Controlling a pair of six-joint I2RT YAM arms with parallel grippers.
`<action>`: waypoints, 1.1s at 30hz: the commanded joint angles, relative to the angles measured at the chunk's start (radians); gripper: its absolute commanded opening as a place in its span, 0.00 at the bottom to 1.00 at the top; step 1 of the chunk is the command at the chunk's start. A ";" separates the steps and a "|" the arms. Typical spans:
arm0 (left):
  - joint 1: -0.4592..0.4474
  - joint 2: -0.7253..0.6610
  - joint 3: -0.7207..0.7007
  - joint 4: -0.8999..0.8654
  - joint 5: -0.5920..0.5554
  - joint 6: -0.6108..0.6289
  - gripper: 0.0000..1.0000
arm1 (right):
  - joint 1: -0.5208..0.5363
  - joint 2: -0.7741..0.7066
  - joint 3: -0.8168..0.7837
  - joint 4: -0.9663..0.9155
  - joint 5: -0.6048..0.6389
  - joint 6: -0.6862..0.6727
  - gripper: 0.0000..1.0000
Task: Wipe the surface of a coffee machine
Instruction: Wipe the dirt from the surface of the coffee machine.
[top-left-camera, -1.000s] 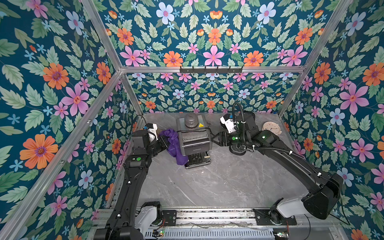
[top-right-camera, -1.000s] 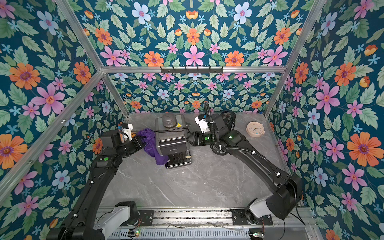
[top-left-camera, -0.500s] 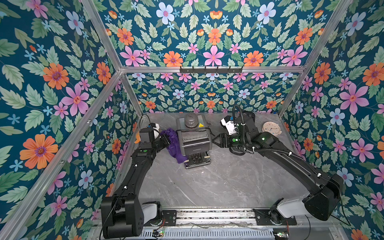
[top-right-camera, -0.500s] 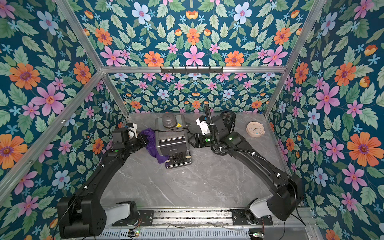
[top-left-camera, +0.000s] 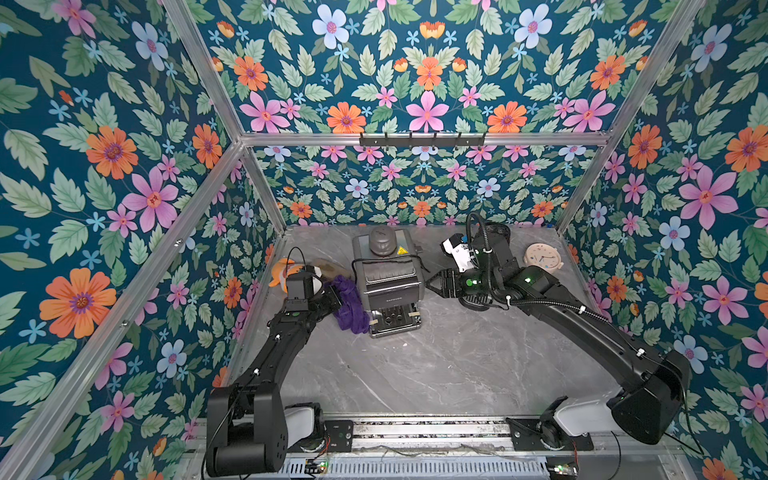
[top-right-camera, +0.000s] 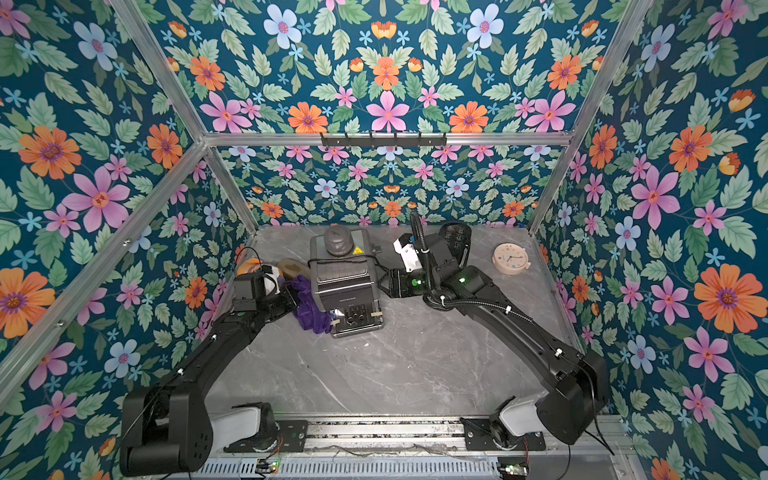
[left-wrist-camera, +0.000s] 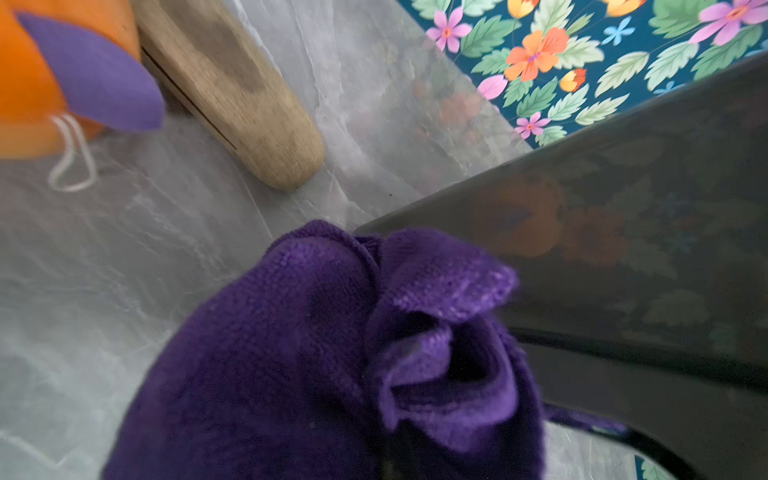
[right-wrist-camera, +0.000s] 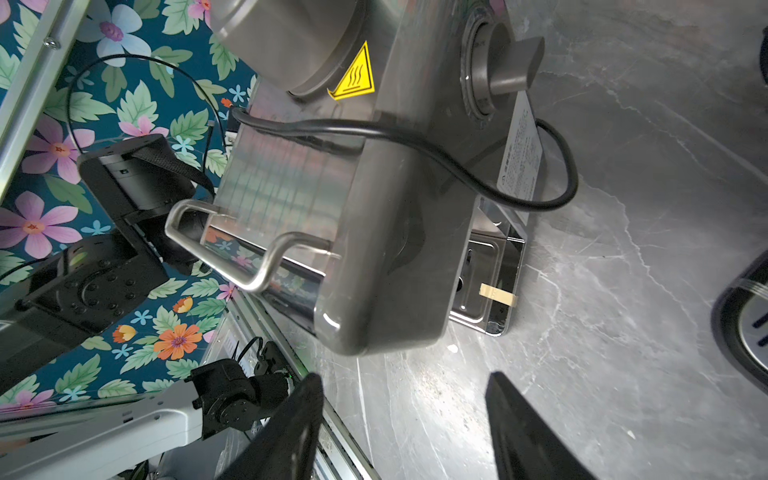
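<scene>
Coffee machine (top-left-camera: 388, 282) grey, black cord (right-wrist-camera: 374, 132) across top, left pincer (top-left-camera: 331, 296) clamped on purple cloth (top-left-camera: 350, 305), right pincer (right-wrist-camera: 405, 376) spread, empty.

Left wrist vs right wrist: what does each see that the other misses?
Left wrist only: bunched purple cloth, wooden piece, orange toy. Right wrist only: yellow warning sticker, power cord, side knob, and the right end effector, open and empty. Both: coffee machine and marble tabletop.
</scene>
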 joint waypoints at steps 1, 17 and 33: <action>0.004 -0.042 0.045 -0.054 -0.004 0.017 0.00 | 0.000 -0.004 0.009 0.006 -0.003 -0.005 0.64; 0.007 0.225 0.538 -0.114 0.012 0.110 0.00 | 0.001 -0.003 0.046 -0.011 0.005 -0.016 0.64; 0.006 0.224 0.205 0.050 0.179 -0.008 0.00 | 0.000 -0.012 0.010 0.001 0.009 0.000 0.64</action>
